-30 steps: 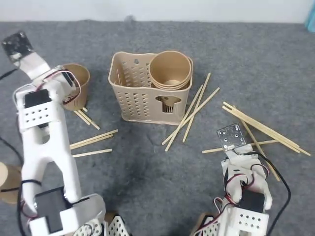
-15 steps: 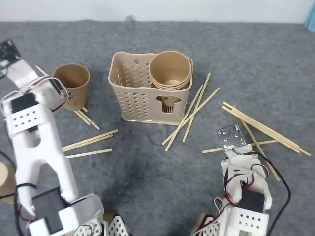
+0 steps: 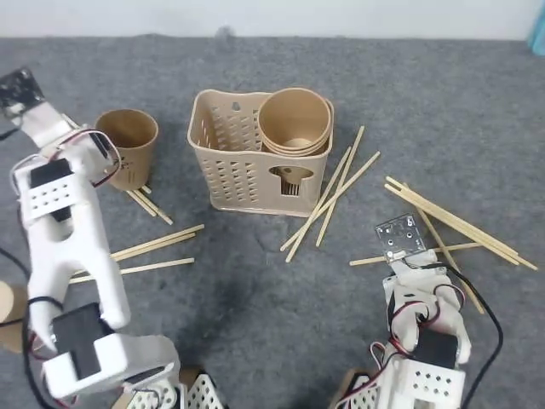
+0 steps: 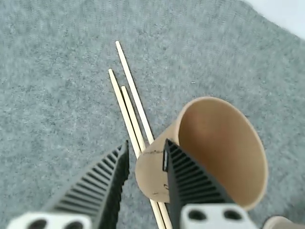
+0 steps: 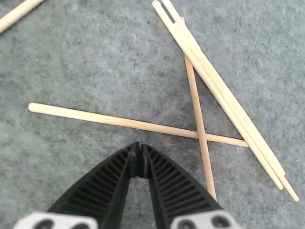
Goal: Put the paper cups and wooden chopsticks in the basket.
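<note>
Left tool (image 4: 146,144) edged back toward paper cup (image 4: 219,143).

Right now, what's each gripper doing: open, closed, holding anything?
Left gripper: open, empty, right beside the paper cup.
Right gripper: closed, empty, above loose chopsticks.

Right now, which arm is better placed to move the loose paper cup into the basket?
Left. The left gripper is open at the paper cup, with the cup's wall partly inside its gap. The right gripper is shut above chopsticks on the basket's other side.
</note>
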`<state>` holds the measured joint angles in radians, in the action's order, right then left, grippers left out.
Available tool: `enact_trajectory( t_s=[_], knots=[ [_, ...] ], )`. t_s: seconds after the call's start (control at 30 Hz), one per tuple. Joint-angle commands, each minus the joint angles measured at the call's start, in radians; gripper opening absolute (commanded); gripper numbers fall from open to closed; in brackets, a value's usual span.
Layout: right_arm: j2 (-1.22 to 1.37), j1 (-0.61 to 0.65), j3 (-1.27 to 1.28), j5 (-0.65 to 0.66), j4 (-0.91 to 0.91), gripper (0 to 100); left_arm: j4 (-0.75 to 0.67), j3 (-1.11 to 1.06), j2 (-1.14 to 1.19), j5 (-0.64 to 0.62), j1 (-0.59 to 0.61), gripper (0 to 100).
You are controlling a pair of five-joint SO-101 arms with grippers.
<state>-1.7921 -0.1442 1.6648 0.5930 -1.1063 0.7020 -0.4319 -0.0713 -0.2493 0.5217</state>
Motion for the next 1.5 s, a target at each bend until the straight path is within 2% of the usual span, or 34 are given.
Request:
enact_trajectory(
  t_s=[0.0,0.23,0.33,0.47,0.73,1.03,1.2,1.47],
  knots=[
    [-0.001,0.005,0.003,0.018,0.002,0.8,-0.009,0.036,-0.012,-0.029,-0.014,12],
    [-0.001,0.007,0.003,0.018,0.005,0.8,0.186,0.194,-0.012,-0.04,-0.014,12],
    [-0.001,0.007,0.003,0.018,0.005,0.8,0.226,0.231,-0.012,-0.04,-0.02,12],
    [-0.001,0.005,0.003,0.018,0.005,0.8,0.215,0.231,0.0,-0.04,-0.02,12],
    [-0.001,0.005,0.003,0.018,0.005,0.8,0.097,0.171,0.075,-0.054,-0.051,12],
    [-0.001,0.004,0.003,0.018,0.004,0.8,0.1,0.166,0.189,-0.095,-0.057,11],
    [-0.001,0.004,0.003,0.018,0.005,0.8,0.158,0.174,0.176,-0.095,-0.058,0],
    [-0.001,0.004,0.003,0.018,0.005,0.8,0.301,0.173,-0.035,-0.098,-0.094,1]
  ],
)
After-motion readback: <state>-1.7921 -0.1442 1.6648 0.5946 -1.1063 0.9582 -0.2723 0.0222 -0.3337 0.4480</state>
